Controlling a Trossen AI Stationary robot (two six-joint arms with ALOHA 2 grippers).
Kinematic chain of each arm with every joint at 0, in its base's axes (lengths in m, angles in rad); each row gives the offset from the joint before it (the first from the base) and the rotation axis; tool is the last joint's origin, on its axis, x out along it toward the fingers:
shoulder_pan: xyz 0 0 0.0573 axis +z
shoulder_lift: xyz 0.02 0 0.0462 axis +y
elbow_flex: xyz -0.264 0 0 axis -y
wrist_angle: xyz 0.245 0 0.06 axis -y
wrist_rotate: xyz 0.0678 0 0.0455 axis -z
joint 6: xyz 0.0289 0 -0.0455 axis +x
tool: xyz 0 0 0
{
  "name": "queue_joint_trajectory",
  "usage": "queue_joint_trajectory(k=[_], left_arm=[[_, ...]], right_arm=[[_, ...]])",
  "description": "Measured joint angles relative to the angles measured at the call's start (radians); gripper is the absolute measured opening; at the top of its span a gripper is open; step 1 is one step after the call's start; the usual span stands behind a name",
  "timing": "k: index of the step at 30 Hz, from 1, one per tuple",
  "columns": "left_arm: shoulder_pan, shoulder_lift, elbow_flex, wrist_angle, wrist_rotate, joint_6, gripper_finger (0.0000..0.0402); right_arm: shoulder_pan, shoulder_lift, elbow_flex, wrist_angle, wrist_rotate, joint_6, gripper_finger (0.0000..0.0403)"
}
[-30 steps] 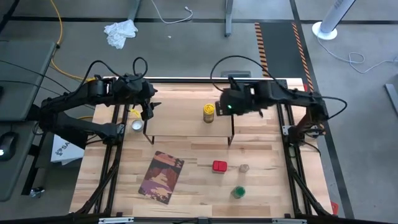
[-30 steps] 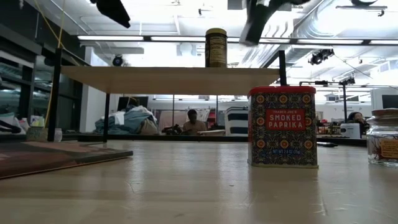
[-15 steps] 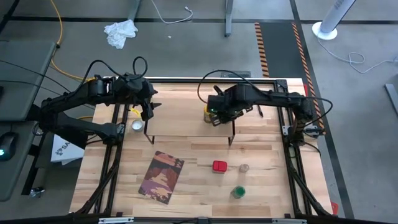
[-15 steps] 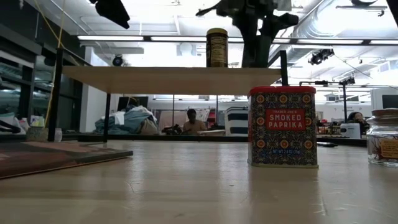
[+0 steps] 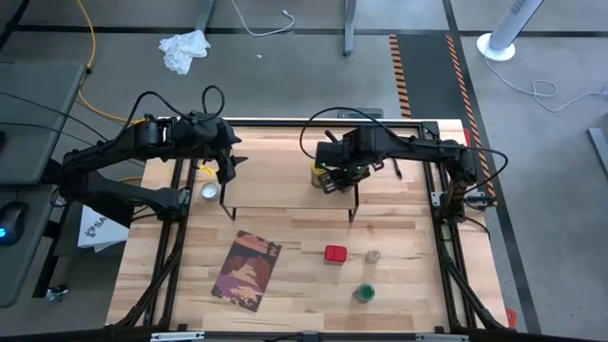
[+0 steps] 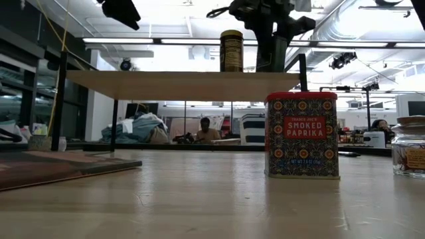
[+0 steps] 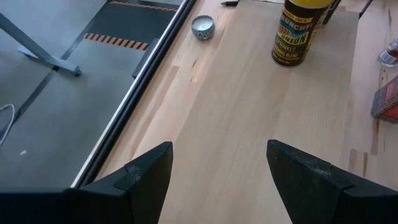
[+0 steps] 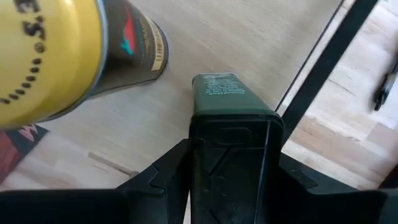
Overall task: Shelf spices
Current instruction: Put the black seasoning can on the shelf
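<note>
From above, the right gripper (image 5: 334, 180) hangs over the long pale wood shelf (image 5: 275, 176), just right of the yellow-topped jar (image 5: 319, 172). The left gripper (image 5: 225, 163) waits at the shelf's left end. Right wrist: fingers (image 8: 163, 175) clamp a dark green rectangular tin (image 8: 231, 134). Left wrist: jaws wide, empty.

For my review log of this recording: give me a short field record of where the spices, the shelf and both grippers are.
shelf: pale board on black wire legs
on shelf: yellow-topped jar
right gripper: over the shelf beside that jar, shut on dark green tin
left gripper: open, empty, above the shelf's left end
on tabletop in front: red smoked paprika box, clear glass jar, green-topped jar
also there: book, small round tin
</note>
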Motion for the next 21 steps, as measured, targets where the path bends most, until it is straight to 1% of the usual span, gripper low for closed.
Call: queue_joint_trajectory(k=[3,6,10,15,18,21], left_arm=[[0.0,0.0,0.0,0.0,0.0,-0.014,0.0257],[0.0,0.0,0.0,0.0,0.0,-0.021,0.0257],[0.0,0.0,0.0,0.0,0.0,-0.021,0.0257],[0.0,0.0,0.0,0.0,0.0,-0.011,0.0257],[0.0,0.0,0.0,0.0,0.0,0.009,0.0257],[0.0,0.0,0.0,0.0,0.0,0.013,0.0257]], right_arm=[[0.0,0.0,0.0,0.018,0.023,-0.034,0.0154],[-0.001,0.0,0.0,0.037,0.077,0.012,0.0154],[-0.001,0.0,0.0,0.038,0.12,0.004,0.0154],[-0.001,0.0,0.0,0.042,0.117,-0.048,0.0158],[-0.001,0.0,0.0,0.042,0.096,-0.047,0.0181],[0.002,0.0,0.0,0.048,0.084,-0.045,0.0222]])
